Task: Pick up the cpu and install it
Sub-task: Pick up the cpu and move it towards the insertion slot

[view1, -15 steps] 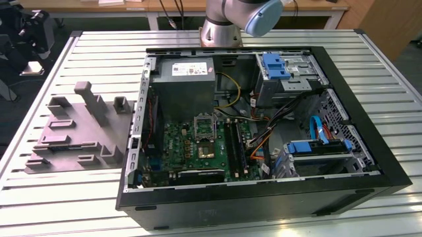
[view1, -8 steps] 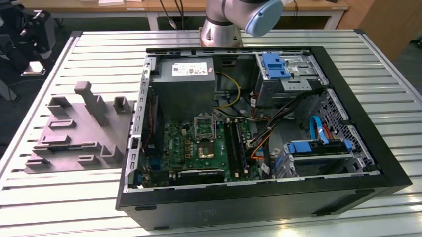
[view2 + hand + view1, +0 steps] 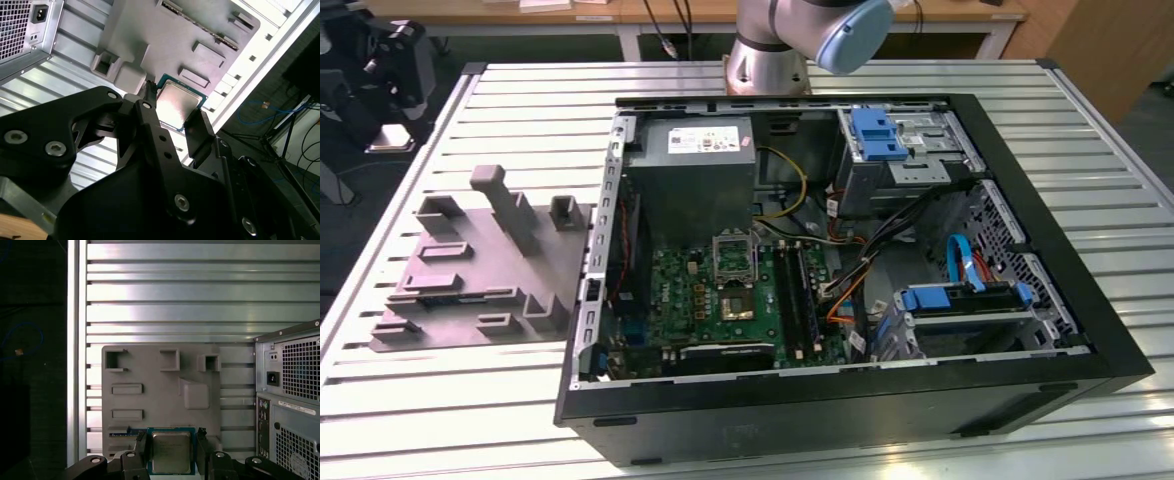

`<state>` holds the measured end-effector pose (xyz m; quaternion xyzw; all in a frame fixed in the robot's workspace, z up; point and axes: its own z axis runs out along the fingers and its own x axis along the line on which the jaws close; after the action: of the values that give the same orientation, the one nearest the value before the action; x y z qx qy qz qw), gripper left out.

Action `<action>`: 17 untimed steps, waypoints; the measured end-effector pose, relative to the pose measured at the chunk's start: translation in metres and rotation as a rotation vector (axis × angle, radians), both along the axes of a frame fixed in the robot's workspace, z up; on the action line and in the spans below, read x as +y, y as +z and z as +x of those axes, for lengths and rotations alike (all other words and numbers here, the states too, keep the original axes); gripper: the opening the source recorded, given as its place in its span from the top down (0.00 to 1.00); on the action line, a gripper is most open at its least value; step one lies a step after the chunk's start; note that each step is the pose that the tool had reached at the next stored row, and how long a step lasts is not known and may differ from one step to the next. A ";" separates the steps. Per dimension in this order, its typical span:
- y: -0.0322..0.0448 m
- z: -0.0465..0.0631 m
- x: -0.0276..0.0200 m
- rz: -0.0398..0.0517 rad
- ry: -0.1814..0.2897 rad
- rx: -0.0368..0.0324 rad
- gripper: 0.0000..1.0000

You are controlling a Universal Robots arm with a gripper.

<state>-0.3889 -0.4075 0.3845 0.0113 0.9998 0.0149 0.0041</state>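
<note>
We find the gripper [image 3: 171,444] closed on the cpu [image 3: 171,456], a finger [image 3: 141,449] against each of two opposite edges, held over the grey fixture [image 3: 160,400]. In the second wrist view the fingers [image 3: 200,132] hide part of the chip's rim. Print on its metal top we cannot make out.

And here's the black gripper [image 3: 174,104], close in, with its two fingers [image 3: 201,134] closed against opposite edges of the cpu [image 3: 178,101]. The chip's dull silver top faces us, a thin greenish rim showing round it. Beyond the chip lies the grey fixture [image 3: 170,35], with raised blocks and shallow pockets, flat on the ribbed metal surface [image 3: 75,50]. A computer case [image 3: 17,37] stands on that surface too, its mesh grille and power socket [image 3: 40,13] visible. Off past the surface's edge, a blue cable [image 3: 252,107] trails in the dark.
</note>
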 end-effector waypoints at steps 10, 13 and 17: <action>0.0000 0.003 0.0000 0.0000 0.000 0.0000 0.53; 0.0001 0.004 0.0000 -0.0001 0.000 0.0001 0.53; 0.0000 0.005 0.0000 0.0000 0.000 0.0000 0.53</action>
<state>-0.3837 -0.4074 0.3845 0.0113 0.9998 0.0149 0.0041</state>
